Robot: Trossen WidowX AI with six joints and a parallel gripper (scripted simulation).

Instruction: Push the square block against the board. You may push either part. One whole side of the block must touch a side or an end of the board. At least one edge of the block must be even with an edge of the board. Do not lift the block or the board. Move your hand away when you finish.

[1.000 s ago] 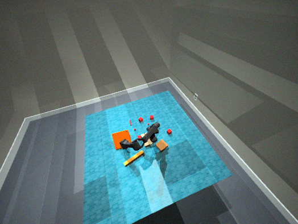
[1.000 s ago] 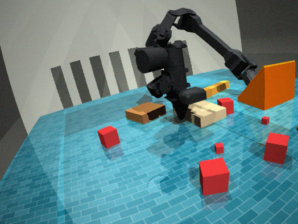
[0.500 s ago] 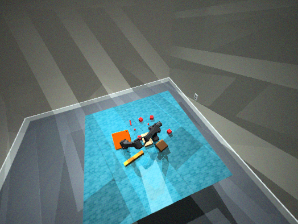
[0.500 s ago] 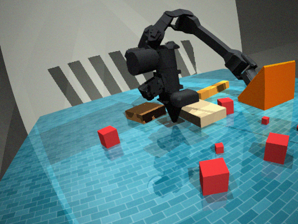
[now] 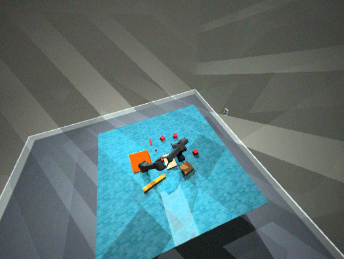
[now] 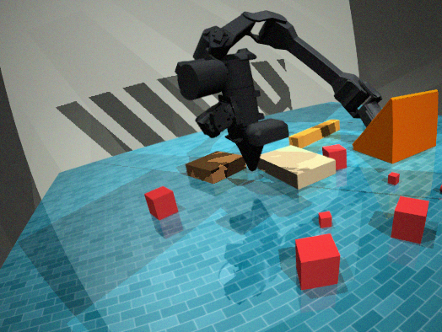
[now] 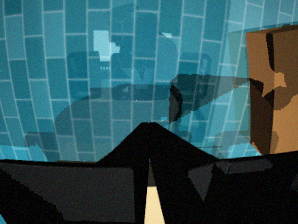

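Observation:
The brown square block (image 5: 186,167) (image 6: 211,168) (image 7: 285,110) lies flat on the blue floor. The cream board (image 5: 171,164) (image 6: 299,161) lies flat beside it, with a narrow gap between them. My gripper (image 6: 253,168) (image 7: 148,129) is shut and empty, pointing down. In the exterior view its tips show low over the floor, in front of the gap between block and board. In the wrist view the block is at the right edge, clear of the fingers. The fingers hide most of the board there. Whether the tips touch the floor is unclear.
An orange wedge (image 5: 137,159) (image 6: 415,126) stands by the arm's base. A yellow bar (image 5: 154,183) (image 6: 312,135) lies behind the board in the exterior view. A red cube (image 6: 336,157) is close to the board; several others, large and small, lie around.

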